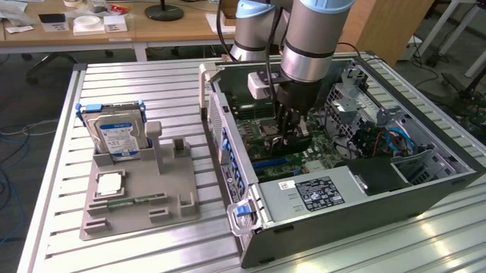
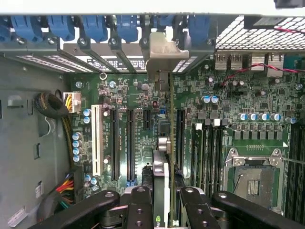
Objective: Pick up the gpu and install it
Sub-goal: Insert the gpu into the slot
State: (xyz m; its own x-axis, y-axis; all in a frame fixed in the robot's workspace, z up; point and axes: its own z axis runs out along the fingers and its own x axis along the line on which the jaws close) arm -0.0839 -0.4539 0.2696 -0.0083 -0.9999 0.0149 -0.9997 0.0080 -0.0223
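My jaws are clenched on the gpu (image 2: 163, 157), held edge-on above the motherboard (image 2: 228, 95) slots inside the computer case (image 1: 342, 210). The exterior view adds a hard drive (image 1: 115, 133) on the table (image 1: 152, 250); I can't read its label.

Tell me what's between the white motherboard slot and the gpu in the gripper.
In the wrist view, two long black slots and a shorter black slot lie between the white slot and the gpu.
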